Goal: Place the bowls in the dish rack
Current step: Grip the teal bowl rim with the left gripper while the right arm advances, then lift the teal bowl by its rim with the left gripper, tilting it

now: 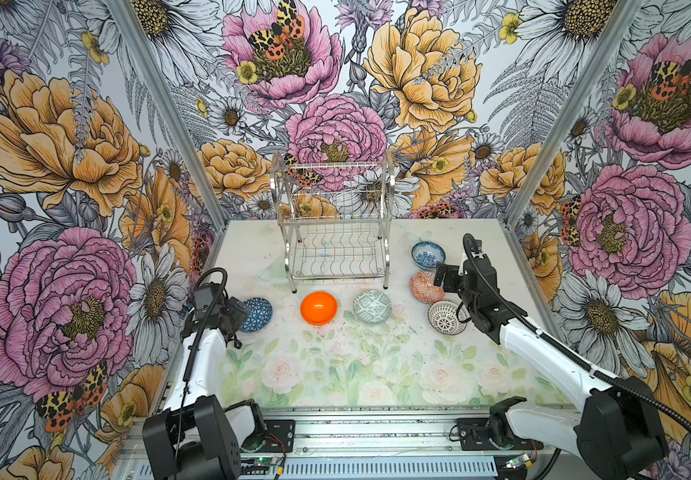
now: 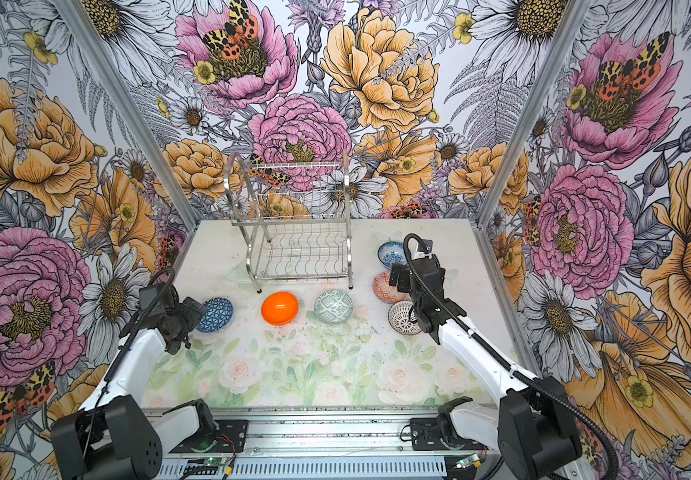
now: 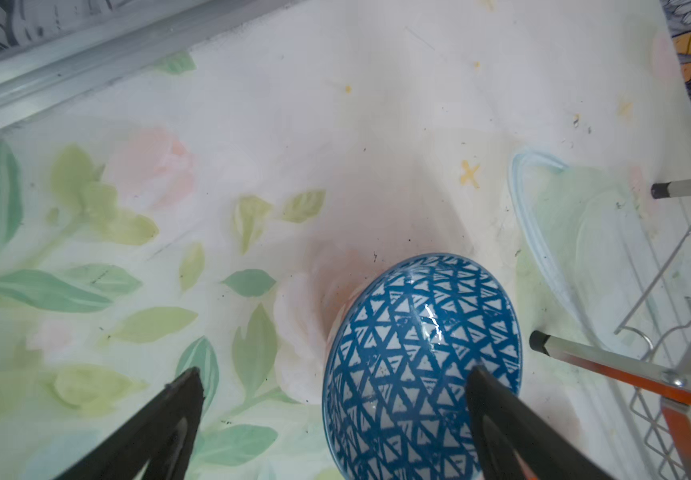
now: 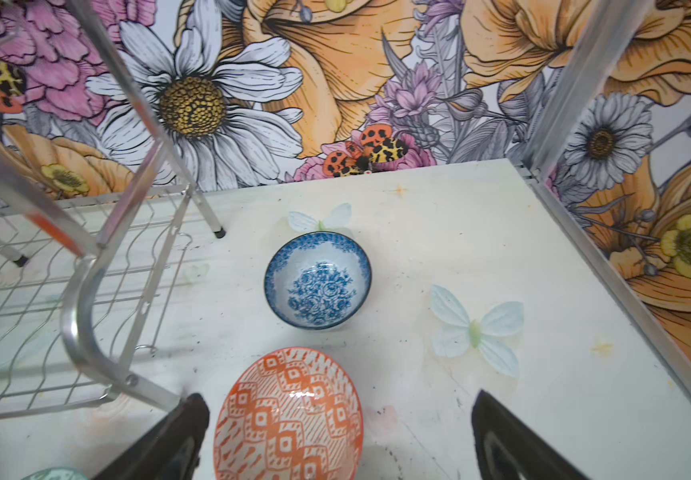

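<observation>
Nothing is loaded yet: the rack (image 1: 335,224) stands empty, and all six bowls (image 1: 372,306) sit on the surface (image 1: 335,374), in front of the rack and to its right. The left tool (image 3: 335,372) hangs wide open by the navy bowl (image 3: 418,353). The right tool (image 4: 339,397) hangs wide open above the orange-red bowl (image 4: 290,415). Neither holds anything.
</observation>
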